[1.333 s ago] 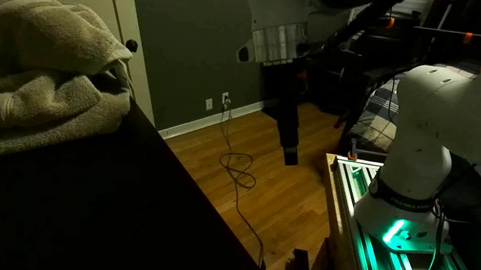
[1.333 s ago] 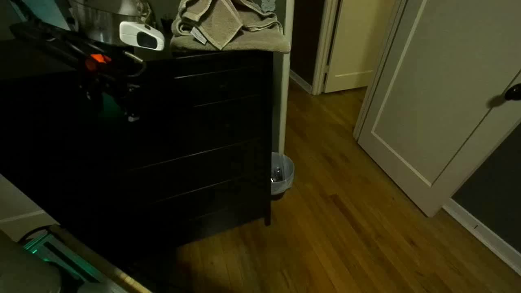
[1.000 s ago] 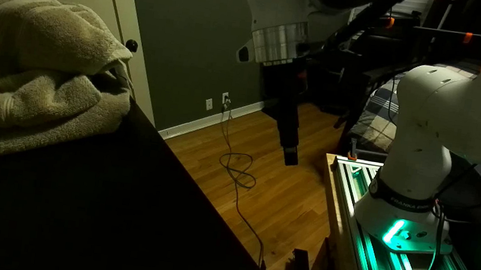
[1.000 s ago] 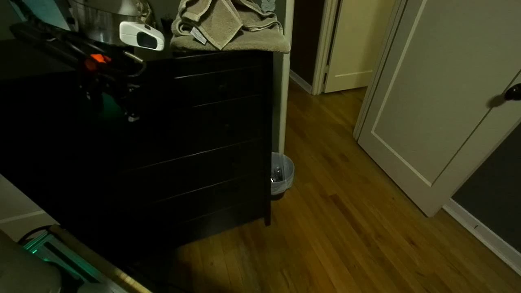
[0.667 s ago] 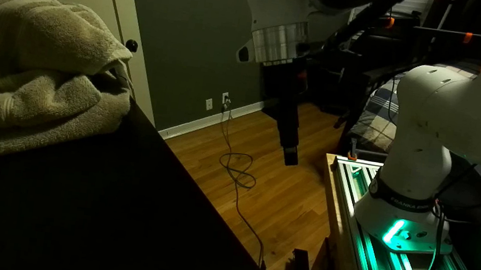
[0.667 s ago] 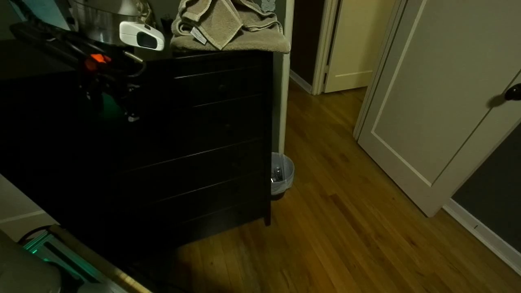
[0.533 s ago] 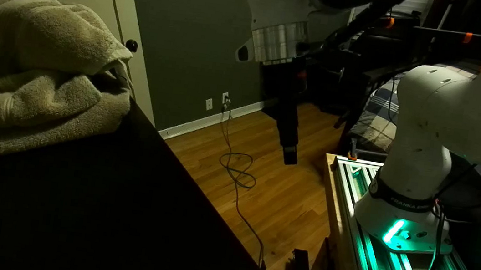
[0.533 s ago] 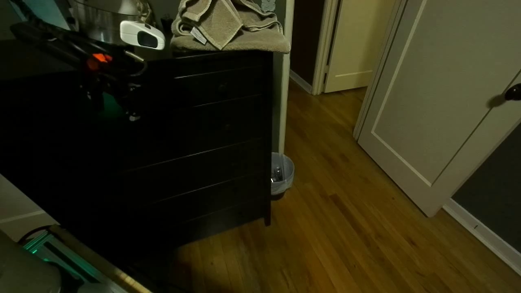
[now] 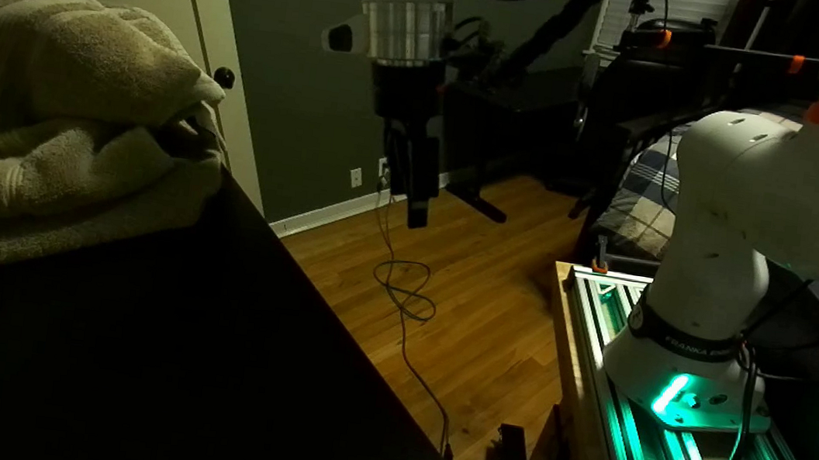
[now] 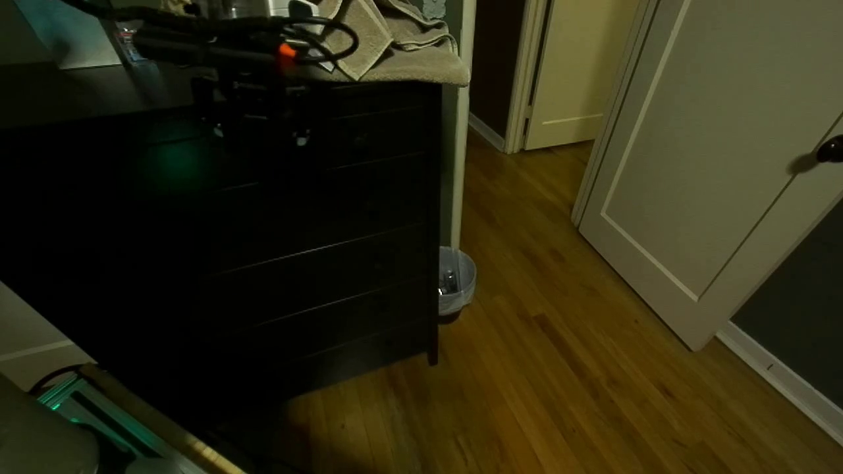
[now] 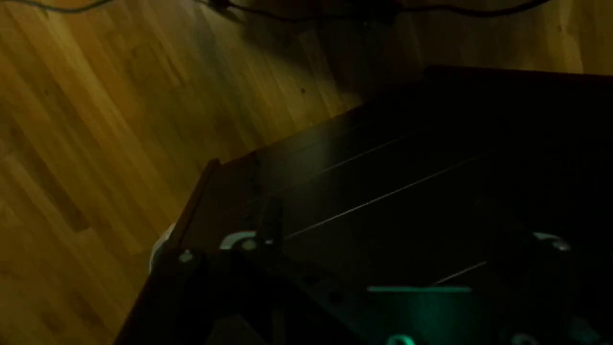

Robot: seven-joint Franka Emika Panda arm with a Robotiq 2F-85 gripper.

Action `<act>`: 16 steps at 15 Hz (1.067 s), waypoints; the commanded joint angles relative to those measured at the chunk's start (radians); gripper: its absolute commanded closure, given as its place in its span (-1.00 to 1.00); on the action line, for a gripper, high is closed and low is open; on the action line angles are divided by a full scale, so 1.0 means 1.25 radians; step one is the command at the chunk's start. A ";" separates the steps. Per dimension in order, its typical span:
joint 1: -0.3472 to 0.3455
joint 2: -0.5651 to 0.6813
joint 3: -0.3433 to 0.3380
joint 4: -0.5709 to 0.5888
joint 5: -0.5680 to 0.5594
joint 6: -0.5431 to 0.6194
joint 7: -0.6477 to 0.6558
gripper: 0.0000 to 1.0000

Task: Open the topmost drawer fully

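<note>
Exterior view, topmost drawer, front facing viewer, long axis sideways

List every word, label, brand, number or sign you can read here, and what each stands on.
"FRANKA", then letters too blurred to read for sure: on the black band low on the arm, in an exterior view.
No other text can be read in any view.

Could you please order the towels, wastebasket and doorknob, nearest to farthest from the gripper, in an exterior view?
1. Towels: atop the dresser, right of the gripper.
2. Wastebasket: on the floor beside the dresser.
3. Doorknob: at the picture's right edge.
</note>
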 commanded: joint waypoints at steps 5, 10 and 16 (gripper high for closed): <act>0.002 0.216 -0.050 0.135 0.030 0.217 -0.385 -1.00; -0.022 0.206 -0.023 0.122 0.026 0.227 -0.358 -1.00; -0.017 0.208 -0.021 0.118 0.042 0.255 -0.376 -1.00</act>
